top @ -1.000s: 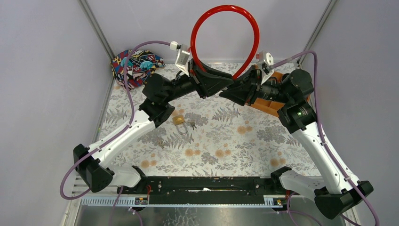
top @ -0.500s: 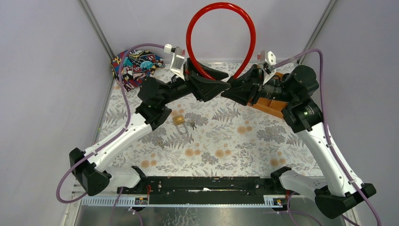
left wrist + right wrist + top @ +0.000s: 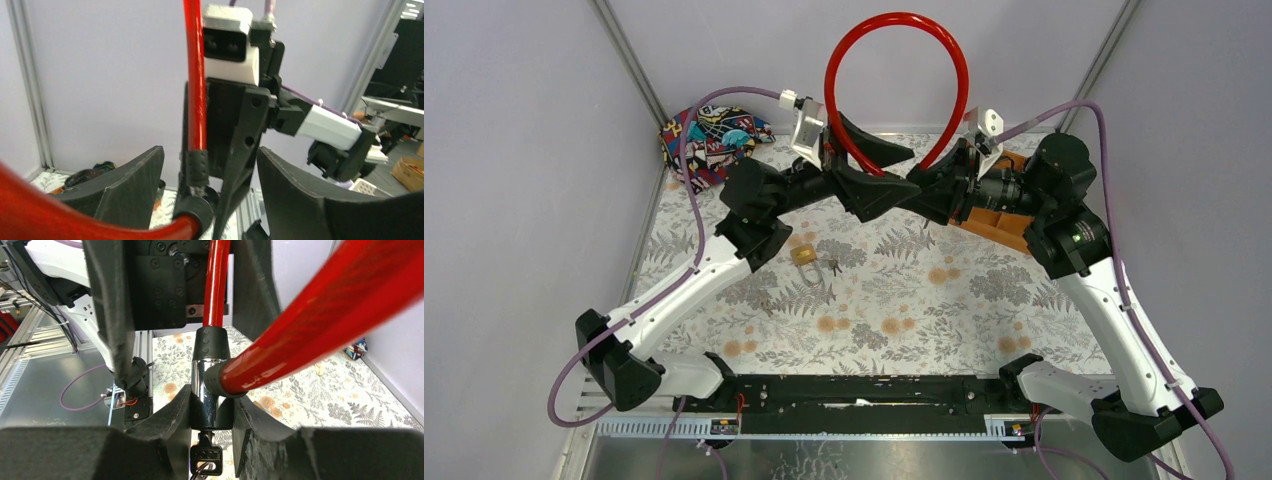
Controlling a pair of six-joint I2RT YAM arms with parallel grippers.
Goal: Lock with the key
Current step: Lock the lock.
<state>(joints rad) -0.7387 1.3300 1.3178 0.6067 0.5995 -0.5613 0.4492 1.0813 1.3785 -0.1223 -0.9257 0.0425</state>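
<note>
A red cable lock (image 3: 894, 20) arches up above the table between both arms. My right gripper (image 3: 211, 410) is shut on its chrome and black lock cylinder (image 3: 205, 385), and a black-headed key (image 3: 205, 455) hangs from the cylinder's lower end. The red cable (image 3: 320, 315) enters the cylinder from the side. In the top view the right gripper (image 3: 924, 188) faces my left gripper (image 3: 906, 170). The left gripper (image 3: 210, 155) is open, its fingers (image 3: 125, 190) spread on both sides of the cable's black collar (image 3: 197, 167) without touching it.
A brass padlock (image 3: 803, 255) with a small bunch of keys (image 3: 829, 267) lies on the floral cloth below the left arm. A colourful pouch (image 3: 714, 135) sits at the back left. An orange tray (image 3: 999, 222) lies under the right wrist.
The left gripper's jaws have spread apart and let go of the cable end. Both wrists stayed at about the same height, and the red loop stayed in about the same place.
</note>
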